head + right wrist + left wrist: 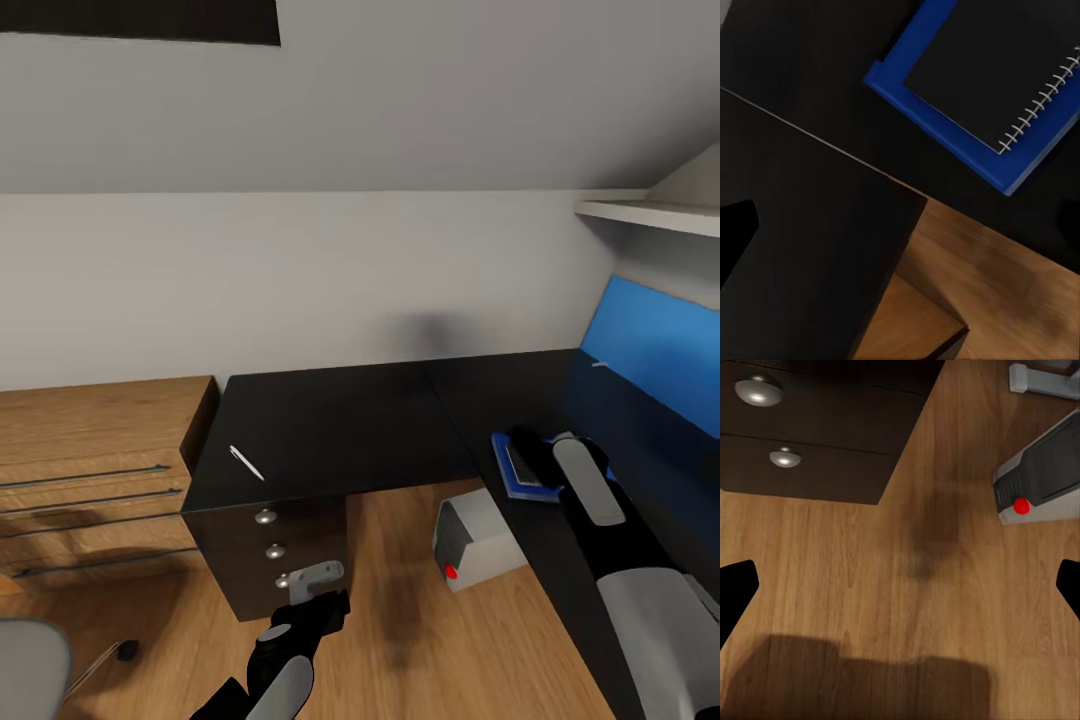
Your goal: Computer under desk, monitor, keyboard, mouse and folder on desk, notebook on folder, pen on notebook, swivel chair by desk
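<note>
A white pen (246, 463) lies on the left part of the black L-shaped desk (340, 430). On the desk's right wing a blue folder (937, 124) carries a black spiral notebook (1012, 60); my right arm partly covers the folder (512, 474). My right gripper (900, 225) hovers open over the desk just beside them, holding nothing. The grey computer (472, 540) with a red button stands on the floor under the desk. My left gripper (318, 604) hangs open and low over the floor by the desk's drawers (802, 416), with the computer (1042, 472) ahead of it. The monitor's blue screen (655, 350) stands at the right.
A wooden dresser (90, 470) adjoins the desk on the left. Part of the grey swivel chair (30, 665) shows at the lower left. A white shelf (650, 212) hangs above the monitor. Wooden floor (400, 640) lies open between drawers and computer.
</note>
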Controlling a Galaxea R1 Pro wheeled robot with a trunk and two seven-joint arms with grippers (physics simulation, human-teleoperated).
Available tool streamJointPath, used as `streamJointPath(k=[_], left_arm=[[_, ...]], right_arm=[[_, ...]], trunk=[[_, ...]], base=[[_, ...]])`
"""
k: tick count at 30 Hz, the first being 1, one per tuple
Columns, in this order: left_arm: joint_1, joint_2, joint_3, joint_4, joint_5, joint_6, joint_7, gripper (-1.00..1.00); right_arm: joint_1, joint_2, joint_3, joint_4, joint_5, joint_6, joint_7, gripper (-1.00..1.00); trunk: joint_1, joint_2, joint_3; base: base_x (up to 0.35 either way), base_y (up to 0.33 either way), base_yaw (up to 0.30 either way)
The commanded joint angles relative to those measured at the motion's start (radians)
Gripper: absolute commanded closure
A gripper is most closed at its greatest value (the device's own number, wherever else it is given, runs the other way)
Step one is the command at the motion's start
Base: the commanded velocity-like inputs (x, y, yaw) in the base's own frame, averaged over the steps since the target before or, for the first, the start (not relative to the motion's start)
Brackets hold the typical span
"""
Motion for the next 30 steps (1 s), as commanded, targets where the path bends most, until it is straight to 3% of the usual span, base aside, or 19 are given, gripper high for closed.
streamJointPath(k=[1,8,14,19,25,27,30], left_arm=[[-0.001,0.0,-0.001,-0.001,0.004,0.004,0.007,-1.0],[-0.001,0.0,0.002,-0.003,0.004,0.004,0.008,-1.0],[-0.001,0.0,0.023,-0.003,0.004,0.004,0.008,-1.0],[-0.001,0.0,0.046,-0.003,0.004,0.005,0.008,-1.0],[-0.001,0.0,0.053,-0.003,0.004,0.005,0.008,-1.0],[-0.001,0.003,0.059,-0.003,0.004,0.004,0.009,-1.0],[-0.001,0.005,0.067,-0.003,0.004,0.004,0.009,-1.0]], right_arm=[[0.0,-0.001,0.002,-0.008,-0.003,0.004,-0.007,-1.0],[0.024,-0.001,0.012,-0.053,0.013,0.006,-0.008,-1.0],[0.039,0.0,0.062,-0.086,0.079,0.006,-0.007,-1.0],[0.043,0.002,0.143,-0.096,0.132,0.004,-0.005,-1.0],[0.044,0.002,0.24,-0.101,0.147,0.003,-0.002,-1.0],[0.044,0.002,0.304,-0.117,0.151,0.003,-0.001,-1.0],[0.044,0.003,0.322,-0.124,0.151,0.003,-0.001,-1.0]], trunk=[[0.0,-0.001,-0.001],[0.0,-0.001,-0.003],[0.0,-0.001,-0.006],[0.0,-0.001,-0.01],[0.0,-0.001,-0.017],[0.0,-0.001,-0.018],[0.0,-0.001,-0.018]], base=[[0.0,0.0,0.0],[0.0,0.0,0.074],[0.0,0.0,0.207],[0.0,0.0,0.23],[0.0,0.0,0.143],[0.0,0.0,0.032],[0.0,0.0,0.008]])
